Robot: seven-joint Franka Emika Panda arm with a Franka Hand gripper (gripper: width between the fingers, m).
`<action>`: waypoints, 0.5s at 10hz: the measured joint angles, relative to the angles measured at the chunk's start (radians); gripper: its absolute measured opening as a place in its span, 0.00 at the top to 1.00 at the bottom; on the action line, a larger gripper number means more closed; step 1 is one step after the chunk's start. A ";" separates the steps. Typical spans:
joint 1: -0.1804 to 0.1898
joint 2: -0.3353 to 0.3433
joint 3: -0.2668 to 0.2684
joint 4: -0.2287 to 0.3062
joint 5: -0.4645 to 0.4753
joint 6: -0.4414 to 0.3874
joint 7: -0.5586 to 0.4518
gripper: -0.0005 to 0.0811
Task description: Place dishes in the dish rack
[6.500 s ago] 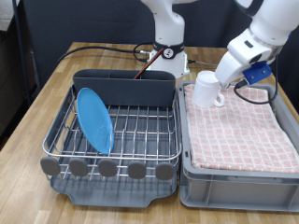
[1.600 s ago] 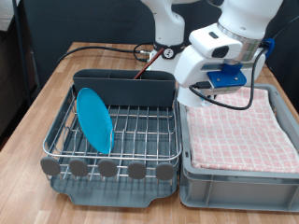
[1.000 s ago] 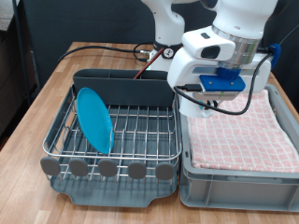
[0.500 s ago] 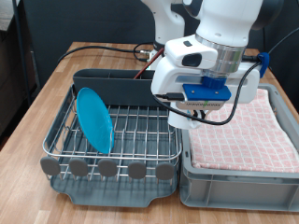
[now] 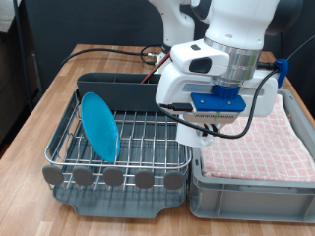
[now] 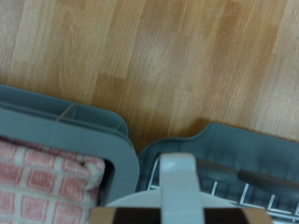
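The bright-blue plate (image 5: pixel 99 125) stands on edge in the left part of the silver wire dish rack (image 5: pixel 143 130), in front of the dark grey caddy (image 5: pixel 123 91). My gripper (image 5: pixel 201 130) hangs over the rack's right edge, next to the grey tub. It is shut on the white mug (image 5: pixel 195 138), which shows just below the hand. In the wrist view the mug's handle and rim (image 6: pixel 176 177) sit over the rack's corner (image 6: pixel 248 154). The wooden spoon is in the caddy.
The grey tub (image 5: pixel 246 192) with the pink checked cloth (image 5: pixel 258 147) stands at the exterior view's right, tight against the rack. Cables (image 5: pixel 108 54) lie on the wooden table (image 5: pixel 44 108) behind the rack, by the robot base.
My gripper has carried the mug off the pink cloth, moved toward the exterior view's left and down, and now stands at the rack's right edge. The plate has not moved.
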 joint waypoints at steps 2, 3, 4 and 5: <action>0.002 0.049 -0.009 0.055 -0.007 -0.007 0.041 0.91; 0.003 0.070 -0.013 0.075 -0.009 -0.008 0.059 0.91; 0.003 0.089 -0.016 0.091 -0.009 -0.008 0.070 0.91; 0.003 0.106 -0.018 0.102 -0.009 -0.007 0.076 0.91</action>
